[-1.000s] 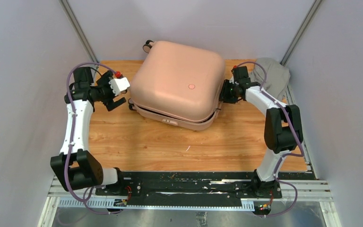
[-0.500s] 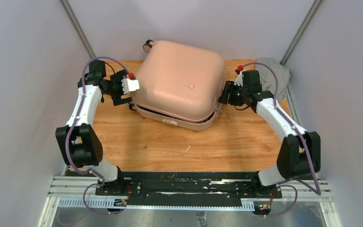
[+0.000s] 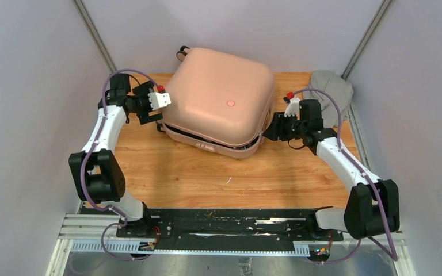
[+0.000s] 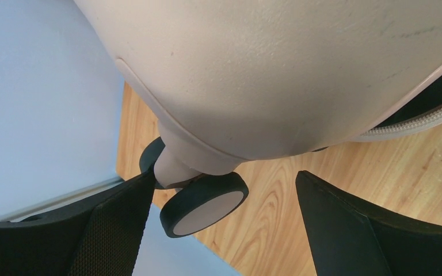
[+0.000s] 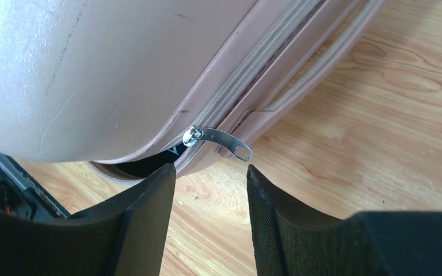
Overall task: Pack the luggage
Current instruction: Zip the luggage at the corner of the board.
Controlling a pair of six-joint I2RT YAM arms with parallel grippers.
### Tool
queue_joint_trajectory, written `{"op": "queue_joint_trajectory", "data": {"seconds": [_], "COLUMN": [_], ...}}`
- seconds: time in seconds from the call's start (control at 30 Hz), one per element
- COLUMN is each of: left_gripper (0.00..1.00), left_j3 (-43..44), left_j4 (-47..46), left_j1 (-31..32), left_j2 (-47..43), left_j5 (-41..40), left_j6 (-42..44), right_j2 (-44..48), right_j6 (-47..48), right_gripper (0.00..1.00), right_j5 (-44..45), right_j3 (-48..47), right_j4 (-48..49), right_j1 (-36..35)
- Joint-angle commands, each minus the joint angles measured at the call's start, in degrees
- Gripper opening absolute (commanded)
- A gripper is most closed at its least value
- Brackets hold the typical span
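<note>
Right tool [image 5: 210, 172] stands with its jaws parted and nothing between them, just short of the metal zipper pull [image 5: 218, 141] at the right-hand corner of the pink suitcase [image 3: 218, 103]. The suitcase lies flat on the desk [image 3: 207, 172] with its lid down but the seam unzipped there, dark lining showing in the gap. At the suitcase's left side the left tool [image 4: 224, 178] is spread wide on either side of a caster wheel [image 4: 204, 204], gripping nothing. The pull is thin and lies close against the shell, so a closing pinch could slide off it or catch only shell. If the two halves sit misaligned, the slider may jam, and a hard tug could skid the suitcase across the desk unless the left tool braces it.
</note>
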State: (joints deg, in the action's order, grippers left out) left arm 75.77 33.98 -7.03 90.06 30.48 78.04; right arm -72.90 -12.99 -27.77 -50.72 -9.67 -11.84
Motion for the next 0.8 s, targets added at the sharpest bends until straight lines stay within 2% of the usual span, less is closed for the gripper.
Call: {"op": "queue_joint_trajectory", "data": {"seconds": [0.0,0.17,0.53,0.67,0.77], "left_gripper": [1.0,0.91,0.79,0.71,0.7], "left_j3": [0.8,1.2,5.1,6.8,7.5], "left_j4": [-7.3,-8.7,-6.7,-5.3,-4.7], "left_j1": [1.9,2.0,2.0,2.0,2.0], "left_j2": [0.2,0.2,2.2,3.4,3.9], "left_j5": [0.2,0.0,-0.1,-0.4,-0.5], "left_j6": [-0.3,-2.6,-6.3,-7.1,-7.2], "right_j2": [-2.7,-6.2,-12.5,-11.7,-8.3], "right_j6": [7.8,16.1,20.4,20.4,18.9], "right_gripper": [0.52,0.54,0.55,0.55,0.55], "right_j5": [-7.3,-11.7,-24.6,-22.3,-19.4], "right_j3": [-0.9,-3.5,-6.3,-5.8,-5.1], "right_j4": [0.7,-1.4,-3.0,-3.7,-4.1], "right_j1": [0.1,0.4,2.3,2.7,4.1]}}
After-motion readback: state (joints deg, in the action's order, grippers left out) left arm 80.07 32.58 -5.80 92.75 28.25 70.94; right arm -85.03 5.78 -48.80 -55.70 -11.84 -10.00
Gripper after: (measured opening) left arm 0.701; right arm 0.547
